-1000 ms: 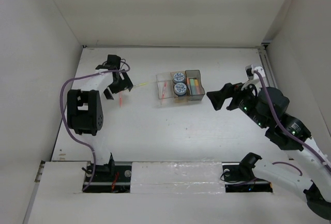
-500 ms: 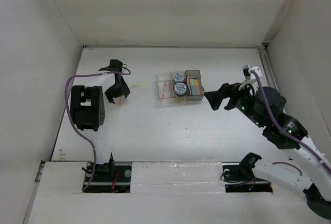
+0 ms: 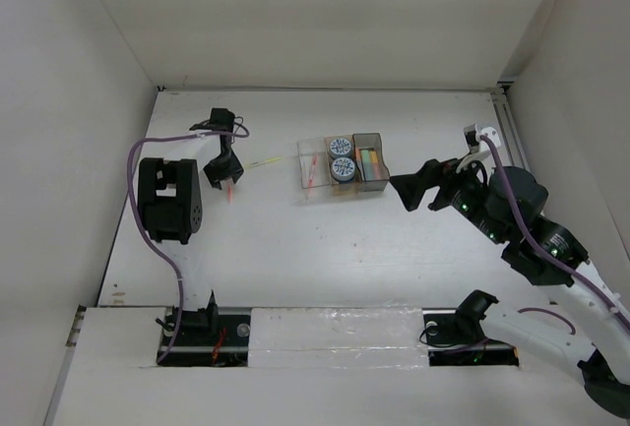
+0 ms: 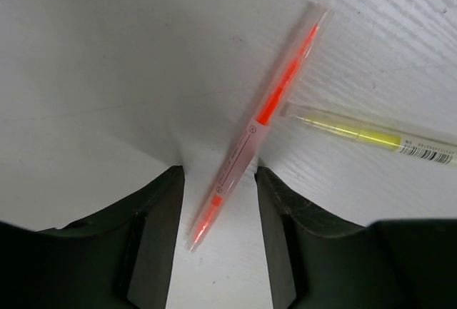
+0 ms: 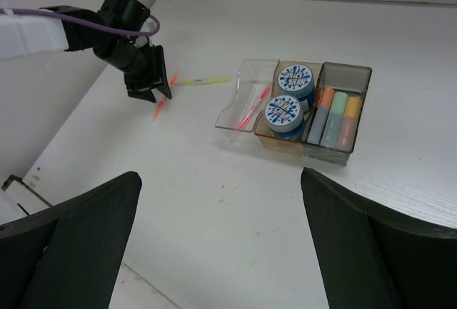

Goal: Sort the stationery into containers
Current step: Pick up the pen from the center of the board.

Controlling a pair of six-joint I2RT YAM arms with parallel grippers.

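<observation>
Left wrist view: left end effector [image 4: 218, 180] has narrowed around the orange pen [image 4: 260, 109]; right end effector [image 5: 220, 180] stays wide.

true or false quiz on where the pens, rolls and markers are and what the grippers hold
1. The thin orange pen lies between the fingers of the left gripper. True.
2. The two round blue-white patterned rolls sit in the clear bin. False: they are in the amber translucent bin.
3. The smoky grey translucent bin holds three short markers. True.
4. The thin yellow-green pen is binned. False: it lies on the white table, beside the orange pen.
5. The right gripper holds a marker. False: it is open and empty.
</observation>
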